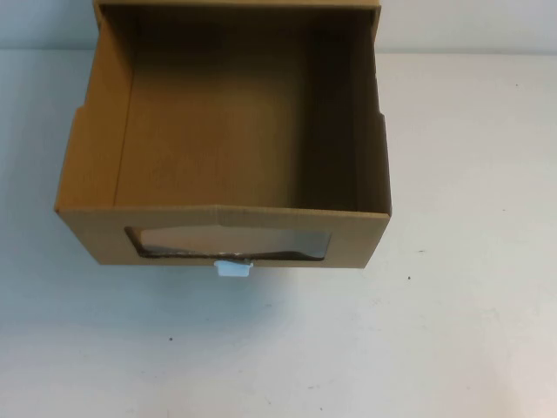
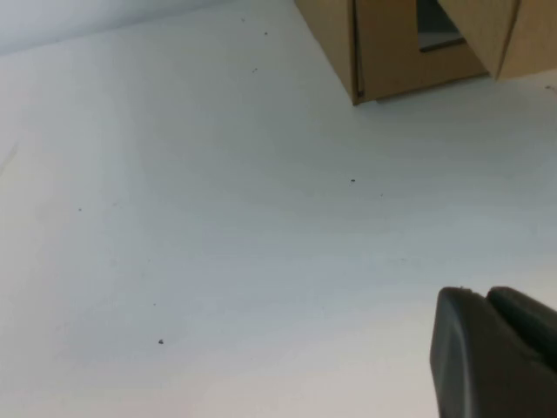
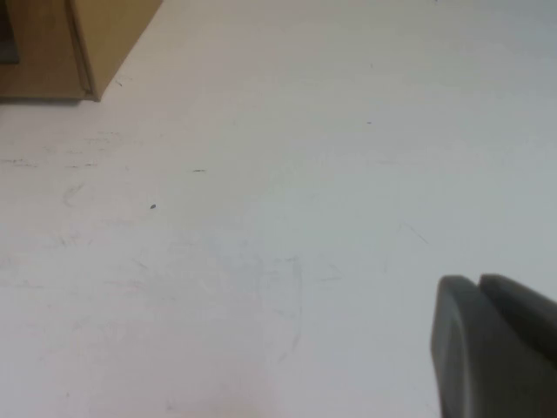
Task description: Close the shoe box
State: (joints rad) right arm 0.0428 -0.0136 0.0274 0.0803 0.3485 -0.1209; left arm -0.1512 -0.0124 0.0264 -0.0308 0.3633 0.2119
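Your shoe box (image 1: 226,157), brown corrugated cardboard, sits at the table's (image 1: 452,331) far centre, drawer pulled out, clear front window above a small white pull tab (image 1: 234,268). Left gripper (image 2: 496,348) and right gripper (image 3: 496,340) hover over bare table; I cannot tell their opening.

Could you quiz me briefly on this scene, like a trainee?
1. True or false: the brown corrugated-cardboard shoe box drawer is pulled out and empty.
2. Where is the small white pull tab: A above, B below the clear front window?
3. Is either the left gripper or the right gripper touching the box?

Key: 1 true. 2 B. 3 No; both hang over bare white table, apart from it.
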